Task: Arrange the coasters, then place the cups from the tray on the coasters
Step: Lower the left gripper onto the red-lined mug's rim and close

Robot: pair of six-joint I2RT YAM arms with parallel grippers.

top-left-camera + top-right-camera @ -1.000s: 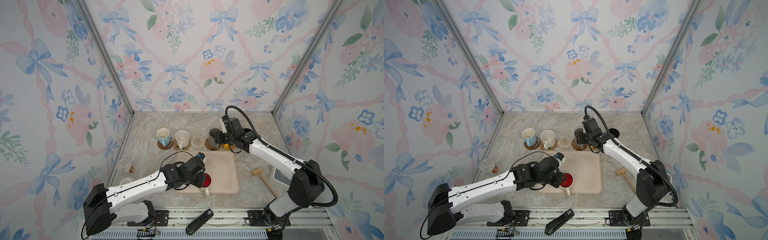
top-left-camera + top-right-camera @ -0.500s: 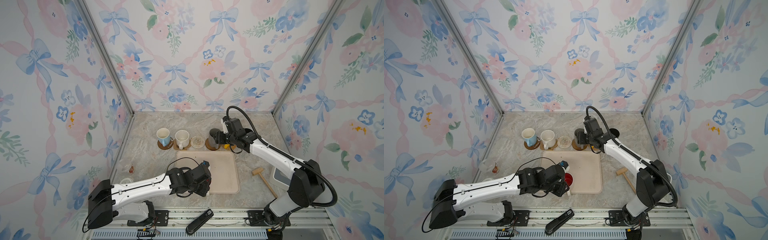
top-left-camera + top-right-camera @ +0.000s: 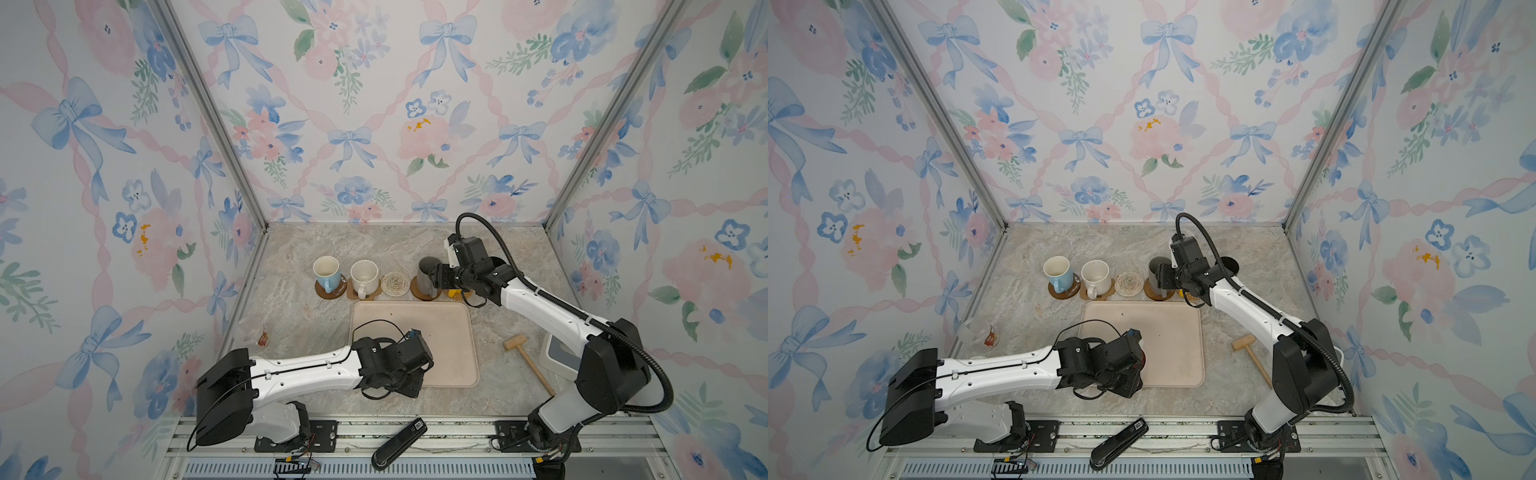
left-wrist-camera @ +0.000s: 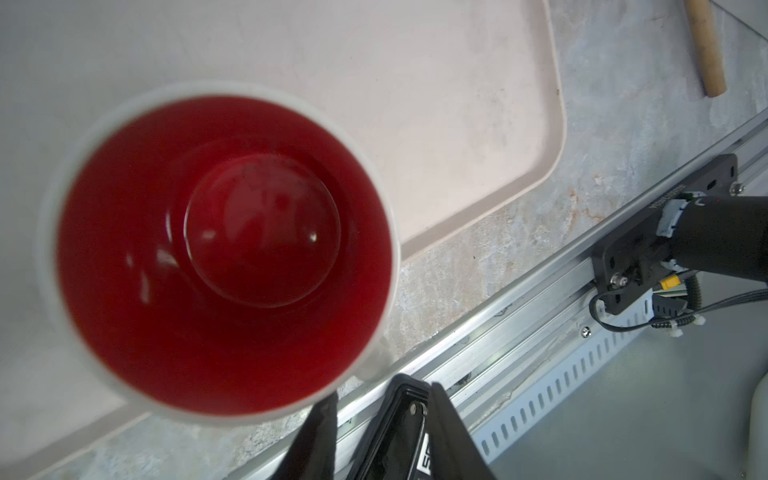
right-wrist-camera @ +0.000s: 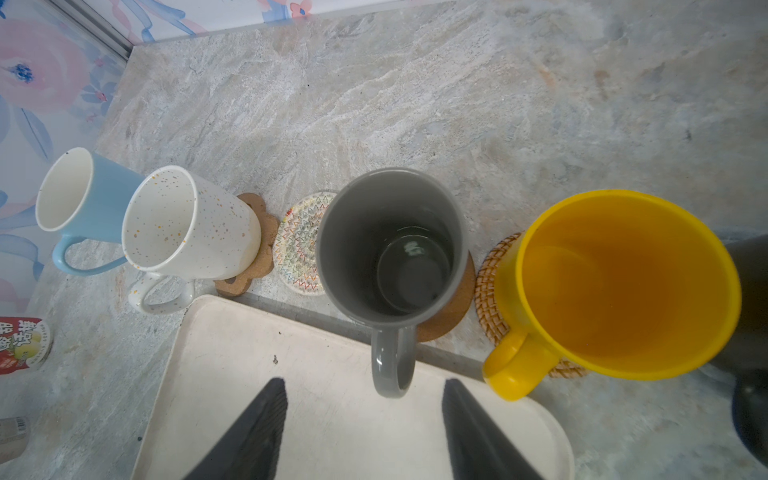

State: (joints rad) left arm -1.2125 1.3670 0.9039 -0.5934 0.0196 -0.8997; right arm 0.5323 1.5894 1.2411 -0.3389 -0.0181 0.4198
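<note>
The white cup with the red inside (image 4: 224, 253) stands at the middle of the near edge of the beige tray (image 3: 449, 332); my left wrist covers most of it in both top views. My left gripper (image 4: 380, 395) is open just beside its rim. Behind the tray, the light blue cup (image 3: 326, 270), the speckled cup (image 3: 365, 274), the grey cup (image 5: 390, 245) and the yellow cup (image 5: 623, 282) each stand on a coaster. The cream woven coaster (image 3: 395, 283) is bare. My right gripper (image 5: 365, 399) is open, its fingers on either side of the grey cup's handle (image 5: 392, 365).
A wooden mallet (image 3: 525, 357) and a white-and-grey box (image 3: 557, 357) lie right of the tray. A black device (image 3: 399, 442) rests on the front rail. A small plastic cup (image 3: 257, 332) sits by the left wall. A black cup (image 3: 1229, 264) stands behind my right arm.
My left arm has moved toward the middle of the tray's near edge and now covers the red-inside cup from above; its jaws have opened a little. The right arm has barely moved.
</note>
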